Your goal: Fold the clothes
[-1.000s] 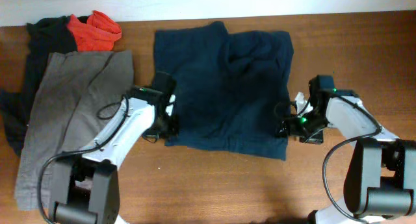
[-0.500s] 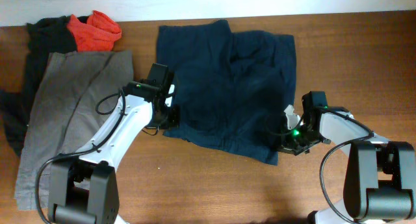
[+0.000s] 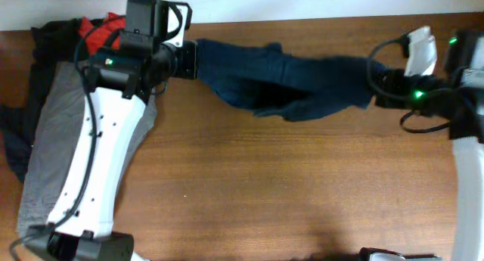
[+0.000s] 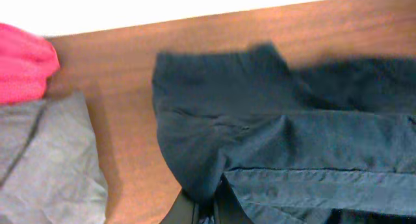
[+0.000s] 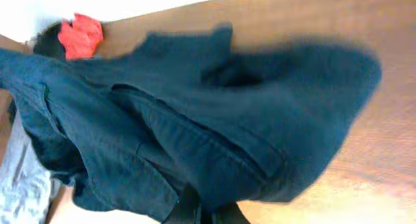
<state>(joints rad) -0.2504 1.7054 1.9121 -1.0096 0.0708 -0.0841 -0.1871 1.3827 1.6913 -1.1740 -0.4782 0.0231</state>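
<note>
Navy shorts (image 3: 302, 83) strung between both my grippers, across the upper frame.
My left gripper (image 3: 189, 62) pinches the cloth's left end and my right gripper (image 3: 380, 85) its right end. The long axis runs left to right, sagging mid-span above the table (image 3: 265, 193). The grey garment (image 3: 68, 132) lies far left, nearest my left arm.

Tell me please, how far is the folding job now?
Done: nothing looks folded yet. In hand: the left gripper and right gripper hold the navy shorts stretched between them. Left: folding them, then the grey piece, red-orange piece and black piece.
</note>
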